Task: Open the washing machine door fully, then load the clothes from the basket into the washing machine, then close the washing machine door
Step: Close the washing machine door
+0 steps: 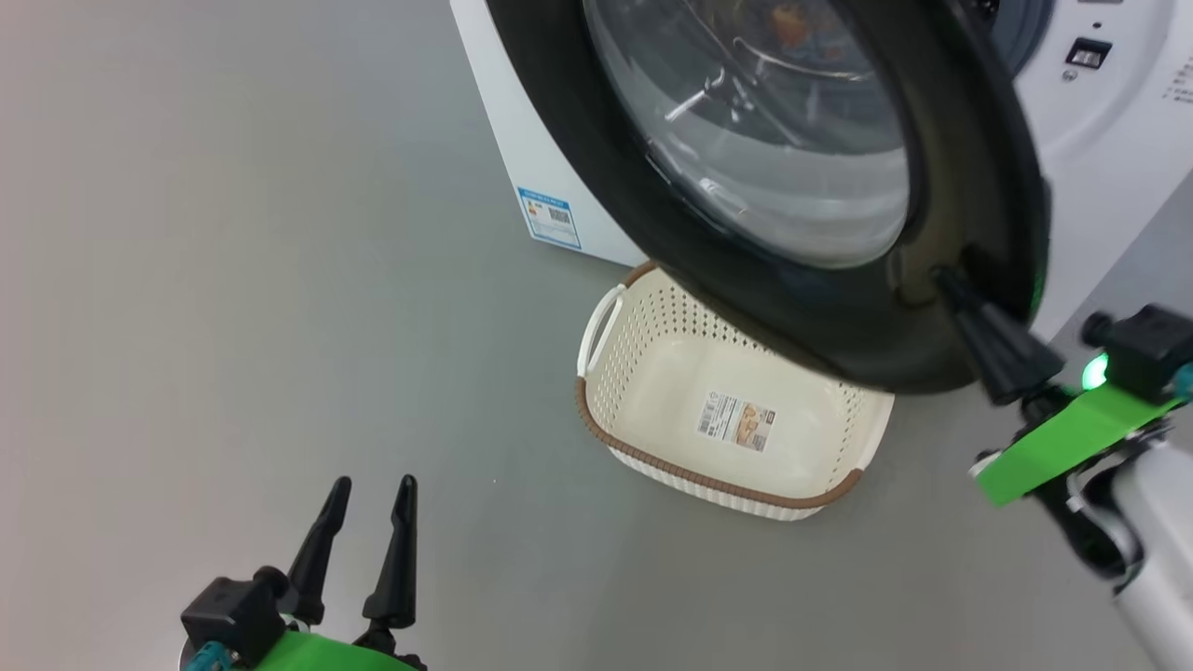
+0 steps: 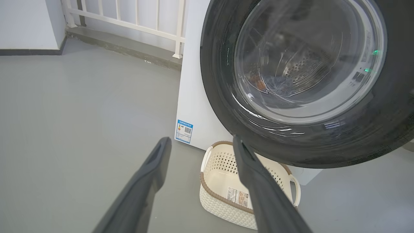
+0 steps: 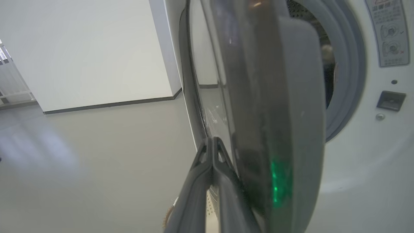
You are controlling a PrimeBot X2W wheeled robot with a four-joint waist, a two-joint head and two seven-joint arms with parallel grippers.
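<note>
Where the washing machine (image 1: 1109, 168) stands on the grey floor (image 1: 233, 280), these items are listed:
- washing machine door (image 1: 979, 168): swung partly out from the front; a gap to the grey gasket (image 3: 351, 64) is seen in the right wrist view.
- right gripper (image 1: 939, 276): fingers pressed together, tips laid against the lower black rim of the door; nothing is pinched.
- basket (image 1: 596, 410): set on the floor before the machine, partly beneath the door's lower rim; a paper label (image 1: 736, 422) is seen on its bottom.
- left gripper (image 1: 375, 483): fingers spread wide, nothing held, high above the floor, well apart from the basket.
- clothes (image 2: 258, 82): an orange and blue patch is glimpsed through the door glass, inside the drum (image 2: 300, 69); blurred.
</note>
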